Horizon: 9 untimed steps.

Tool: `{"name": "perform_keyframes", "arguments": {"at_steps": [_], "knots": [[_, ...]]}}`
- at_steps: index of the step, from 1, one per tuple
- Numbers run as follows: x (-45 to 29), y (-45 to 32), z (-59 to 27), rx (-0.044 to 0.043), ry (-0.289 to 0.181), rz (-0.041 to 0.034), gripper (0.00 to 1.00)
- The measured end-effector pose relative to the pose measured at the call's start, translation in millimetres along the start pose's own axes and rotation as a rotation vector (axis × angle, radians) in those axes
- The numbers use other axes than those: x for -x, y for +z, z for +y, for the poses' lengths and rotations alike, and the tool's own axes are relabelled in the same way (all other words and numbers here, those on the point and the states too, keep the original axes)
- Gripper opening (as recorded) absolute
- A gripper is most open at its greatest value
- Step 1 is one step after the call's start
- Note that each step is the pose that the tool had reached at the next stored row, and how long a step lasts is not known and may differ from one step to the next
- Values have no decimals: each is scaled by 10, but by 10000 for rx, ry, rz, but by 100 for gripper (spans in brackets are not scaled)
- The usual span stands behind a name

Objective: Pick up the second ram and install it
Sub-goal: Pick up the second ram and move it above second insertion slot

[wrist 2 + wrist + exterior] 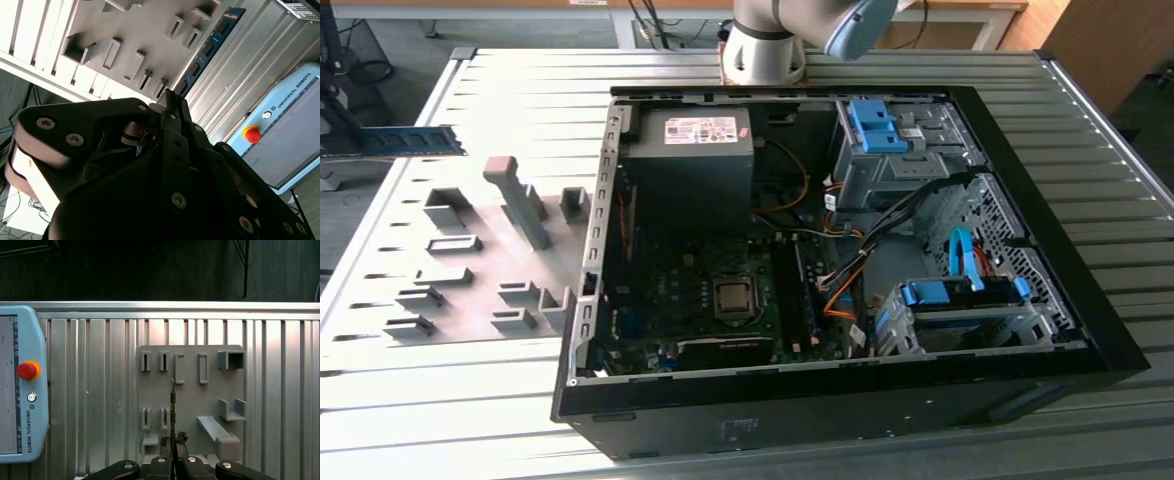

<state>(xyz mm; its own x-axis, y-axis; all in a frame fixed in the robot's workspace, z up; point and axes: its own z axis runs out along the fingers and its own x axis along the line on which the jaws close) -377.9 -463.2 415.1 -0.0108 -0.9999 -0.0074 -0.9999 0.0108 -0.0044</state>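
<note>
Second ram [407,140] held aloft at the exterior view's left — well apart from the open computer case [854,395].
Second wrist view: the gripper [171,100], jaws pinching the stick, over the grey holder plate [142,27]. First wrist view: stick edge-on, wrist facing the plate — a firm, untwisted pinch seems what matters.

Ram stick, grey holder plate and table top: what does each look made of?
Ram stick: rigid circuit board with a blue-green coating and dark matte chips along it.
Holder plate: looks like moulded or printed plastic; it is a uniform matte grey with no glare.
Table top: metal, probably aluminium; the ribbed slats have a silvery sheen and bright reflections.
</note>
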Motion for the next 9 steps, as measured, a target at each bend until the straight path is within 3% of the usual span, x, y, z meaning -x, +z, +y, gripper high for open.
{"name": "perform_keyframes", "arguments": {"at_steps": [9], "knots": [[0,4,-54,-1,0,-1,14]]}}
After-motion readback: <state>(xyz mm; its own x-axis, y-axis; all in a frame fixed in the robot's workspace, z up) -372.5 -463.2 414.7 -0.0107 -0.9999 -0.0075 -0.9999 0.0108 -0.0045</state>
